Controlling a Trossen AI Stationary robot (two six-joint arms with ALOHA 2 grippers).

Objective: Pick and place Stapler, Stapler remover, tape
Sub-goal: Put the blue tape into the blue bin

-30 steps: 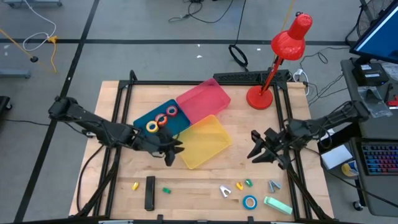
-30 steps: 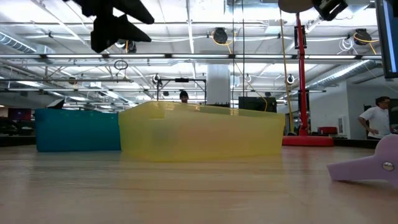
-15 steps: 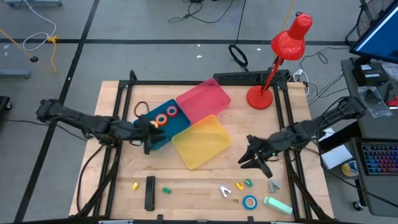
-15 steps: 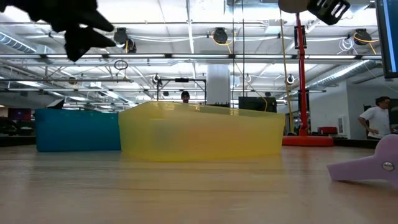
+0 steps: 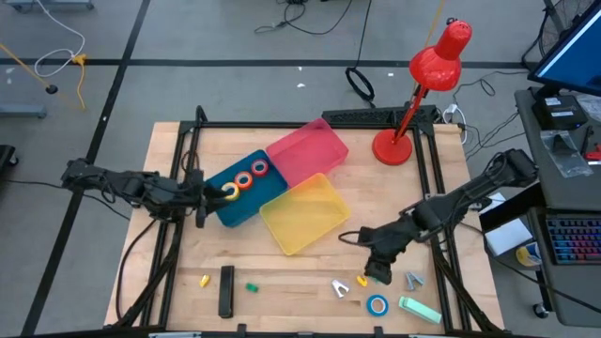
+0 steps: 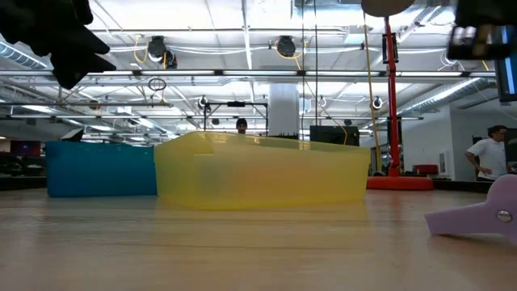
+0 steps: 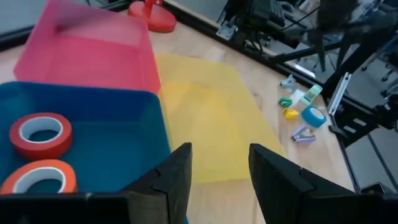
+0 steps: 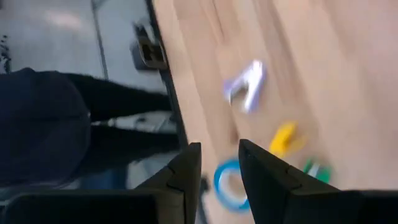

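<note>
Yellow (image 5: 230,191), orange (image 5: 244,180) and red tape rolls (image 5: 259,169) lie flat in the blue bin (image 5: 246,205). The left wrist view shows the red roll (image 7: 40,132) and the orange roll (image 7: 40,177). The blue tape roll (image 5: 377,304) lies flat on the table near its near edge. A black stapler (image 5: 226,291) and a mint stapler (image 5: 418,310) lie there too, among small staple removers (image 5: 340,287). My left gripper (image 5: 200,199) hangs open beside the blue bin's left end. My right gripper (image 5: 377,269) is open above the blue roll (image 8: 229,185) and the removers.
The yellow bin (image 5: 305,214) and the pink bin (image 5: 307,150) adjoin the blue one. A red desk lamp (image 5: 394,145) stands at the far right corner. A black frame (image 5: 178,235) runs along the table's sides. Bare wood lies between the bins and the near row of items.
My left gripper has drawn back from the yellow bin's near-left corner toward the table's left, ending beside the blue bin. My right gripper has turned, moved toward the near edge and come down over the small items.
</note>
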